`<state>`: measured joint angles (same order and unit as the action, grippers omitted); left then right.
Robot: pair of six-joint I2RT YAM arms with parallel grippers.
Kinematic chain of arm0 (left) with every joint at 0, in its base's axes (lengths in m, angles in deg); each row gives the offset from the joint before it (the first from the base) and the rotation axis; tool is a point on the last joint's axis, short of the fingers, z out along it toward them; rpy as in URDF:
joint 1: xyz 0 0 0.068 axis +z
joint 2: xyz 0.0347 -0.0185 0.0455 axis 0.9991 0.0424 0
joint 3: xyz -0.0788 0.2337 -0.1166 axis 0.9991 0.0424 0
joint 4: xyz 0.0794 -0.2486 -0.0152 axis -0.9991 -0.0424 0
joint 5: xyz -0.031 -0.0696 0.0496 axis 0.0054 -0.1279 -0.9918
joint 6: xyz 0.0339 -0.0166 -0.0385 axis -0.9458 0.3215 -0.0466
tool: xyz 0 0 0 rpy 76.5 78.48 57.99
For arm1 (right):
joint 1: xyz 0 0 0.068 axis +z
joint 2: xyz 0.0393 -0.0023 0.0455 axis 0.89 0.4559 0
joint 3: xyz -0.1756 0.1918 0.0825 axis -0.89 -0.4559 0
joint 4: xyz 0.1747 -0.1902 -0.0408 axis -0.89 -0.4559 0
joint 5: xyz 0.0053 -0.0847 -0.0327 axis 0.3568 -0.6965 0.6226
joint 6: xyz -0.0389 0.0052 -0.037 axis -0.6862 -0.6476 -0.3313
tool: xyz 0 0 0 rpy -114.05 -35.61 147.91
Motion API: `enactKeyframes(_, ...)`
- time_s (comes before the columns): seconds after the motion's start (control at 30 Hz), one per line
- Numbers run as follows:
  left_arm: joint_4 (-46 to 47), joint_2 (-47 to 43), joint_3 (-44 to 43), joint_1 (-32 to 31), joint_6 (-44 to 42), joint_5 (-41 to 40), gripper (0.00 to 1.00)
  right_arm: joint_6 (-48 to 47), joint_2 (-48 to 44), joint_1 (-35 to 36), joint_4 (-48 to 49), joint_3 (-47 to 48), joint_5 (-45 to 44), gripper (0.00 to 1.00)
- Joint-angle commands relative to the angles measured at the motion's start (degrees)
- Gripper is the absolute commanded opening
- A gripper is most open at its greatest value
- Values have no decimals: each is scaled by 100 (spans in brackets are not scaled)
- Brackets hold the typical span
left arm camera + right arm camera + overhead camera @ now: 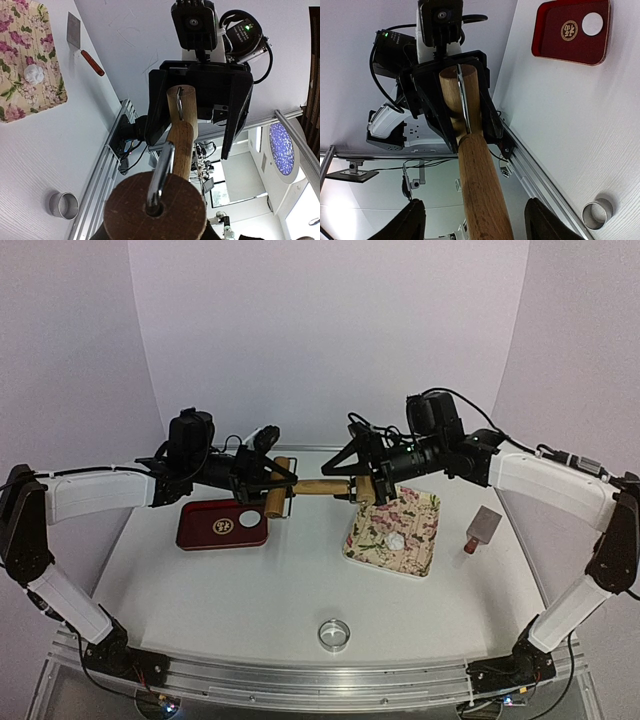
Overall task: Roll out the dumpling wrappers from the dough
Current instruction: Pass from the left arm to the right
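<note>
A wooden rolling pin (320, 487) hangs level in the air above the table's far side, between both arms. My left gripper (275, 490) is shut on its left end; in the left wrist view the dark round roller end (155, 205) fills the gap and hides the fingers. My right gripper (477, 222) is open, its black fingers (415, 220) wide apart on either side of the handle (482, 190) without touching it. A white lump of dough (397, 540) lies on the flowered tray (420, 515). One round dumpling wrapper (248, 521) lies on the red tray (205, 530).
A metal ring cutter (334, 633) stands near the table's front edge. A scraper (484, 527) with a red handle lies right of the flowered tray. The metal rail (300, 680) with the arm bases runs along the near edge.
</note>
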<state>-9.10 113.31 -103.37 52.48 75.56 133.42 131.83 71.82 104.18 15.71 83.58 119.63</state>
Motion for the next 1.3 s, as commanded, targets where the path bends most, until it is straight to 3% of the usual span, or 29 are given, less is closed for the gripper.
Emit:
enactKeyframes(0.0,68,77,-63,-33,147,-150,0,116,19,264,767,22,218,48)
enactKeyframes(0.3,-97,209,-176,-33,159,-181,0,259,-109,273,862,-193,177,2)
enactKeyframes(0.43,-331,213,-205,-33,45,-369,0,347,-208,273,893,-285,177,6)
enactKeyframes(0.53,-362,211,-210,-33,-33,-459,0,497,-236,273,956,-339,248,25)
enactKeyframes(0.63,-359,195,-221,-33,-86,-517,0,622,-240,282,1016,-396,353,29)
enactKeyframes(0.77,-368,232,-216,-33,-109,-555,0,718,-279,282,1067,-456,397,22)
enactKeyframes(0.93,-373,239,-191,-34,-190,-621,0,842,-303,282,1196,-489,354,0)
enactKeyframes(1.0,-429,260,-200,-31,-250,-625,1,865,-344,282,1215,-498,224,0)
enactKeyframes(1.07,-576,289,-210,-25,-362,-655,11,853,-432,278,1216,-523,-22,0)
enactKeyframes(1.27,-1362,224,-321,-24,-941,-1112,80,791,-883,151,1149,-909,-1097,0)
